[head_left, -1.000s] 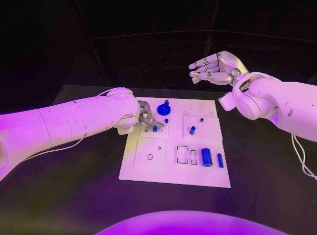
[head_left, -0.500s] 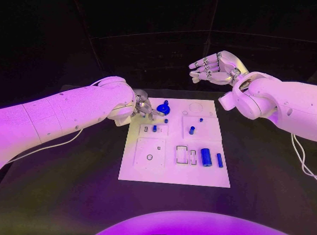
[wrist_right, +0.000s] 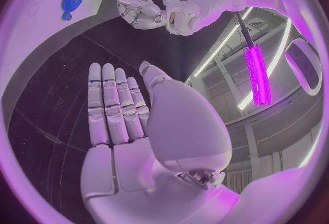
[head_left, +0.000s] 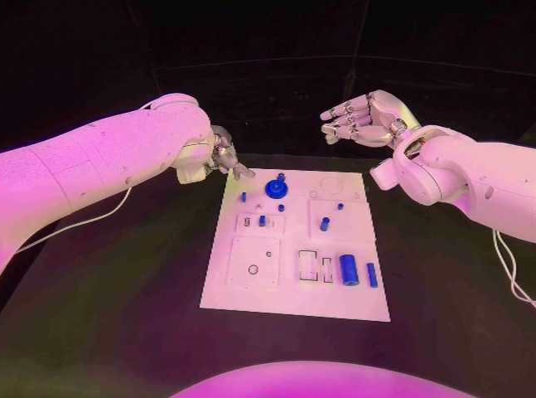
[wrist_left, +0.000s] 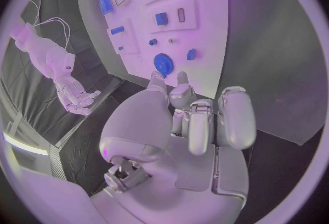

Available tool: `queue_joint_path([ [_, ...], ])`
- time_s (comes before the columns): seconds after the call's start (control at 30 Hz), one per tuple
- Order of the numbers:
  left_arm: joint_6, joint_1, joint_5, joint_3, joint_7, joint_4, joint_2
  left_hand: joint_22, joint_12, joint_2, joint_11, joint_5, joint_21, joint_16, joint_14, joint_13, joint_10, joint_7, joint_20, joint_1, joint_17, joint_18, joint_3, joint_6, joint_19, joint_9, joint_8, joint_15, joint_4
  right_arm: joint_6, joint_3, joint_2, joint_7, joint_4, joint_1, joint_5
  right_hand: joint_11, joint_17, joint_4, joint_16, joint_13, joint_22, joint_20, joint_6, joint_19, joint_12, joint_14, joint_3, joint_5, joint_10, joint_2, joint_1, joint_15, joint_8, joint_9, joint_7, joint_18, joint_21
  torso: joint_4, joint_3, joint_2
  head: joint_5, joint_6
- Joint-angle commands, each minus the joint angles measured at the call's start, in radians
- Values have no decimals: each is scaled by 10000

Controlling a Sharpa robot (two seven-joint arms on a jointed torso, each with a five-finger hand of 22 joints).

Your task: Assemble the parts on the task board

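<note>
The white task board (head_left: 251, 292) lies in the middle of the table. A blue gear (head_left: 276, 188) sits near its far edge, with small blue pegs (head_left: 263, 220) around it. A thick blue cylinder (head_left: 349, 268) and a thin blue pin (head_left: 372, 274) lie at the near right. My left hand (head_left: 226, 157) hovers above the board's far left corner, fingers curled in with nothing in them. In the left wrist view the left hand (wrist_left: 199, 119) points toward the gear (wrist_left: 163, 63). My right hand (head_left: 361, 116) is raised beyond the far edge, open and holding nothing; its fingers (wrist_right: 113, 106) are straight.
The black table (head_left: 113, 323) stretches around the board on every side. Rectangular slots (head_left: 308, 262) and a raised square plate (head_left: 254, 260) mark the board's near half. A white cable (head_left: 513, 274) trails by the right arm.
My left hand has lifted off the small peg block on the board's left side and drawn back to the far left, leaving a blue peg there. The right hand has barely moved.
</note>
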Motion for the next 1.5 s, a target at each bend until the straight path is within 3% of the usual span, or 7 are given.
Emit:
queue_joint_path([
  [0.03, 761, 27, -228, -28, 212, -513, 232, 21, 68, 25, 52, 50, -31, 31, 1038, 15, -7, 73, 86, 94, 2634, 91, 11, 21, 21, -56, -55, 87, -47, 60, 7, 30, 94, -6, 21, 31, -16, -15, 7, -59, -7, -16, 40, -76, -2, -39, -57, -14, -23, -79, 2, -82, 14, -41, 4, 4, 18, -44, -7, -20, 19, 25, 13],
  [0.1, 834, 19, -381, -87, 332, -776, 364, 36, 78, 48, 61, 49, -25, 31, 1038, 14, -13, 80, 102, 12, 2634, 91, -36, 63, 33, -125, -100, 97, 19, 68, 7, 44, 97, -14, 21, 31, -16, -15, 7, -59, -7, -16, 40, -76, -2, -39, -57, -14, -23, -79, 2, -82, 14, -41, 4, 4, 18, -44, -3, -3, 8, 28, 13],
  [0.27, 1062, -64, -680, -251, 550, -1410, 714, 102, 128, 48, 57, 45, 7, 31, 1038, 28, -7, 67, 125, -187, 2634, 84, -220, 224, 70, -294, -181, 100, 194, 84, 6, 78, 105, -31, 19, 31, -17, -20, -8, -57, -6, -23, 42, -79, 1, -37, -59, -8, -15, -84, 5, -73, 13, -39, 5, 3, 21, -55, -8, -5, 9, 44, -3],
  [0.4, 1091, -165, -745, -306, 688, -1741, 900, 163, 180, 91, 41, 44, 41, 31, 1038, 64, 18, 47, 124, -283, 2634, 74, -303, 328, 97, -364, -193, 90, 303, 94, 6, 100, 108, -42, 18, 31, -17, -20, -8, -57, -6, -23, 42, -79, 1, -37, -59, -8, -15, -84, 5, -73, 13, -39, 5, 3, 21, -55, -3, -7, 5, 33, -28],
  [0.87, 1190, -383, -779, -343, 988, -2142, 1277, 339, 277, 58, 6, 37, 150, 31, 1038, 144, 79, 7, 107, -460, 2634, 40, -502, 482, 161, -457, -201, 65, 487, 124, 6, 186, 124, -102, 16, 31, -18, -24, -20, -55, -6, -28, 42, -81, 5, -35, -61, -3, -7, -88, 9, -64, 12, -37, 5, 3, 23, -63, 7, 11, -7, 44, -61],
  [1.5, 1392, -528, -781, -350, 1032, -2676, 1563, 391, 278, 103, -20, 41, 174, 31, 1038, 127, 83, -22, 82, -47, 2634, 31, -490, 618, 175, -575, -234, 42, 283, 137, 6, 238, 131, -118, 16, 31, -19, -31, -38, -53, -5, -37, 44, -84, 11, -32, -63, 7, 7, -92, 17, -55, 12, -35, 6, 3, 25, -77, -2, 10, -4, 20, -84],
])
